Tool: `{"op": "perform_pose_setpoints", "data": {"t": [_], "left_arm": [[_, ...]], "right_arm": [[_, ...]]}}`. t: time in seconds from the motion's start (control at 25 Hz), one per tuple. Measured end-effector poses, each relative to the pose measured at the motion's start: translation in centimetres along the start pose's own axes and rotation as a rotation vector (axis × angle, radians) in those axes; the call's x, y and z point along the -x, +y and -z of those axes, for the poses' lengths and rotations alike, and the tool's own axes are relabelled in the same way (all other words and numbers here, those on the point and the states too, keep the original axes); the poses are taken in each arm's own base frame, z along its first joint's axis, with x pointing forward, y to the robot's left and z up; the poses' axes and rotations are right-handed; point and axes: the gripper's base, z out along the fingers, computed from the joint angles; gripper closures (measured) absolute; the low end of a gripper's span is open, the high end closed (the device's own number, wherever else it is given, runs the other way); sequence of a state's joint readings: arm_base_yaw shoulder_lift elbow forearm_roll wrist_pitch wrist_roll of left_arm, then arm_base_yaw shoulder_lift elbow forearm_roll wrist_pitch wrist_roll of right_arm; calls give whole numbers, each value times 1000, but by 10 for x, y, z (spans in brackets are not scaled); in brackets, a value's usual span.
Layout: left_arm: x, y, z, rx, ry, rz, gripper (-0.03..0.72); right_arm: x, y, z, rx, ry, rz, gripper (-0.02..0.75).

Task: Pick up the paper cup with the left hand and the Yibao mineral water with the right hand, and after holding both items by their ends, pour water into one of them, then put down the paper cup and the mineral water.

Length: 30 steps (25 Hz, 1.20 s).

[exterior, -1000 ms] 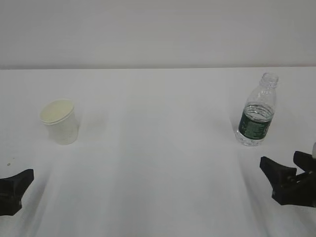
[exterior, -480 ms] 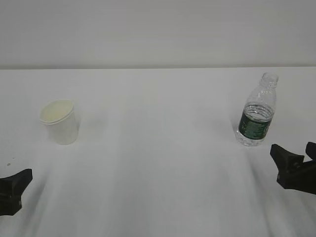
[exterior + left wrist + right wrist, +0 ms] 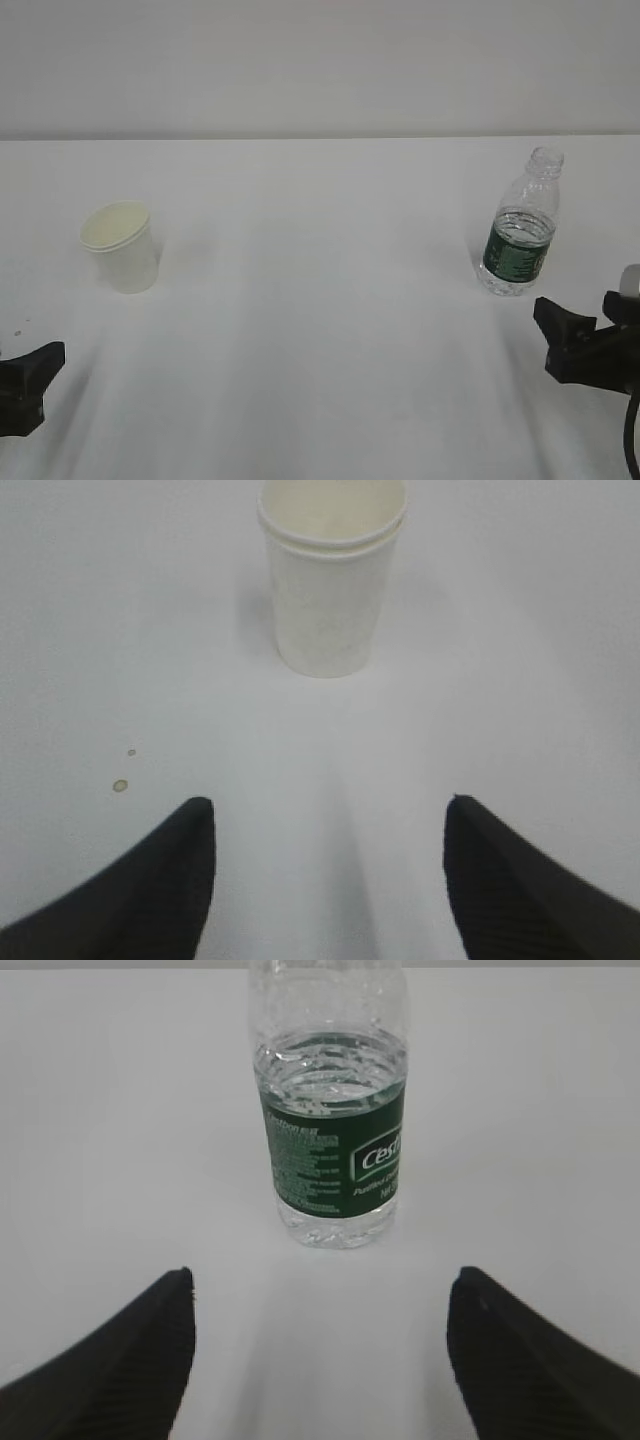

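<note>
While both arms sit low at the near edge of the white bench (image 3: 320, 330), a wide bare stretch of its surface lies between them, running back to the far edge below a plain wall (image 3: 320, 60).

Left hand (image 3: 325, 880): jaws spread wide, nothing between them, tips low over the bench. Two small spots (image 3: 121, 783) mark the surface just ahead of the left finger. Beyond, centred on the gap and apart from the jaws, the paper cup (image 3: 332, 575) stands upright; its inside can be seen only in part from the wrist, and looks cream and empty in the exterior view.

Right hand (image 3: 320, 1360): jaws wide open, holding nothing. The water bottle (image 3: 333, 1130) stands upright straight ahead, not touched, capless, its water level near the top of the green label.

Cup and bottle stand well apart.
</note>
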State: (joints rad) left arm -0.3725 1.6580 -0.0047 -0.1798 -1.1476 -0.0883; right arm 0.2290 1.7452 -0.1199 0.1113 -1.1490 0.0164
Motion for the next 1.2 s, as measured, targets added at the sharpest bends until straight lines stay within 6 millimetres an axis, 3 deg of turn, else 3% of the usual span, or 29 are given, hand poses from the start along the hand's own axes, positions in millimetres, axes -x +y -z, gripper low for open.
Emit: {"op": "perform_pose_setpoints", "data": {"t": [1.2], "left_arm": [[0, 0, 0, 0, 0, 0, 186]], "right_arm": [[-3, 6, -42, 23, 13, 28, 146]]}}
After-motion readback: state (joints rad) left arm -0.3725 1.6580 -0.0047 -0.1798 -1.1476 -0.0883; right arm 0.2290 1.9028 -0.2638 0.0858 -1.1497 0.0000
